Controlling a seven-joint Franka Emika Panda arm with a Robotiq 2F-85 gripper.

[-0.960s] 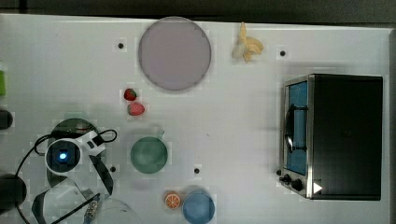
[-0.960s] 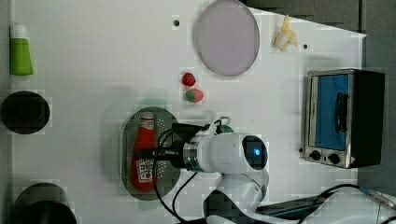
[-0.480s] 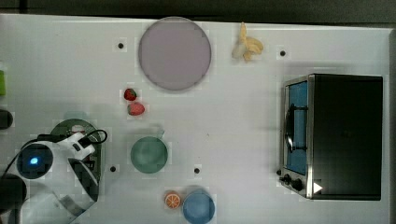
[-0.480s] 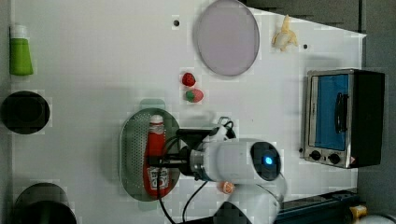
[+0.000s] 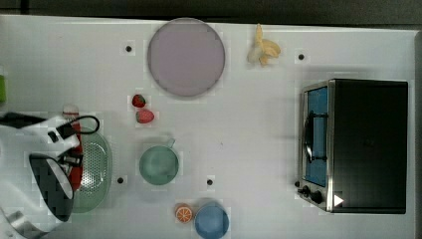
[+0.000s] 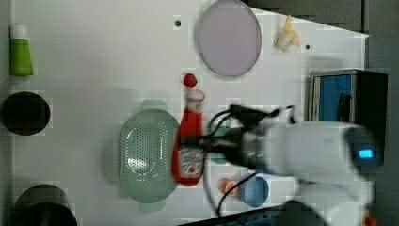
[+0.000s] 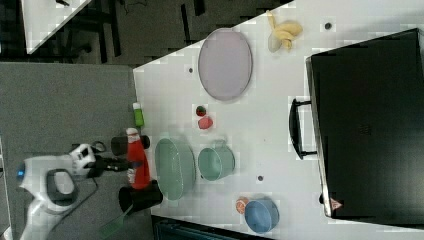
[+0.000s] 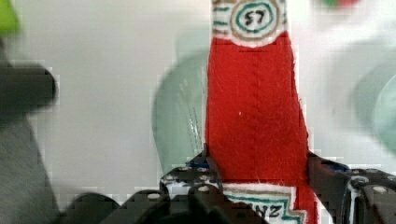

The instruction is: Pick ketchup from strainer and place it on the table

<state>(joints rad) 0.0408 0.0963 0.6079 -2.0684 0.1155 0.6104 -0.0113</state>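
Gripping the ketchup (image 6: pixel 188 146), the end effector (image 6: pixel 197 145) holds it lifted beside the strainer (image 6: pixel 146 155) above the bench (image 6: pixel 94 70).

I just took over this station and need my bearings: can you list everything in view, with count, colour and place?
ketchup: 1, red with white cap, held clear of the basket
strainer: 1, pale green, empty, near the left view's bottom left
table: 1, white
plate: 1, lilac, top view's upper middle
strawberries: 2, red, below the plate
banana: 1, yellow, right of the plate
cup: 1, green, right of the strainer
bowl: 1, blue, top view's bottom edge
orange slice: 1, beside the bowl
toaster oven: 1, black and silver, top view's right
green bottle: 1, left view's upper left
gripper: 1, black, clamped on the ketchup
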